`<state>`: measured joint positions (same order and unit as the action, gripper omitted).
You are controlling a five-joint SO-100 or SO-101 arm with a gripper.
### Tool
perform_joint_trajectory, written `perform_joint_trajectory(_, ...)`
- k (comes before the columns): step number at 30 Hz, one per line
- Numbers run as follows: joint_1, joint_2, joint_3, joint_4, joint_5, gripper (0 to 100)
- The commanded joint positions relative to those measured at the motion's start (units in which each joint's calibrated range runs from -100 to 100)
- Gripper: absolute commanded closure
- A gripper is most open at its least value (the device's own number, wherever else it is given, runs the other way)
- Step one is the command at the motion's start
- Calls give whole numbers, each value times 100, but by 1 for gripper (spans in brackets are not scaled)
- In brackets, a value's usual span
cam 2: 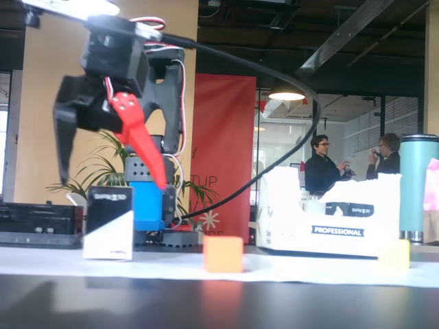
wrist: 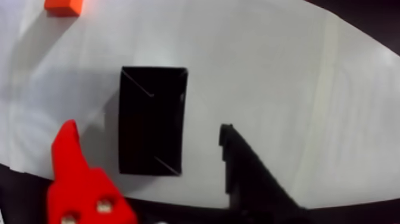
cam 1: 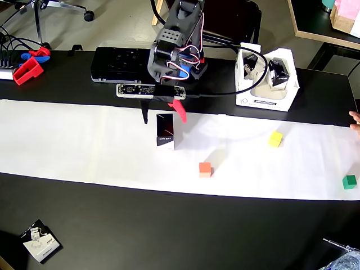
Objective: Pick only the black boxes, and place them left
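One black box stands upright on the white paper strip. It also shows in the fixed view and, from above, in the wrist view. My gripper is open just above it. The red finger is on one side and the black finger on the other. In the fixed view the gripper hangs with its fingertips about level with the box top, not touching it. In the wrist view the gripper straddles the box. More black boxes sit in a white carton at the back right.
An orange cube, a yellow cube and a green cube lie on the paper to the right. A flat black device sits to the left of the arm. Red and blue parts lie far left. A small black-and-white item lies front left.
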<state>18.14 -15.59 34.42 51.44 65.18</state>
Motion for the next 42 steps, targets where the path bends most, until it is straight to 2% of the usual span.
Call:
perform_joint_trajectory(1,-397,393,-260,-342,-223,55)
perform_joint_trajectory(8,-692,1191,-322,-740,-328,56)
perform_joint_trajectory(11,-830,1223,-268,-732,-360,69)
perform_joint_trajectory(13,-978,1215,-313,-724,-655,81)
perform_joint_trajectory(15,-1151,1215,-330,-684,-860,89)
perform_joint_trajectory(20,-1333,622,-251,-573,-918,90)
perform_joint_trajectory(23,-1575,-57,-410,310,-1070,90)
perform_joint_trajectory(28,-2667,-990,-1465,2360,-1881,90)
perform_joint_trajectory(32,-4018,-1179,-2733,3537,-2649,90)
perform_joint_trajectory(37,-5733,-1179,-3877,4197,-3507,90)
perform_joint_trajectory(42,-7136,-1171,-4098,4451,-4065,90)
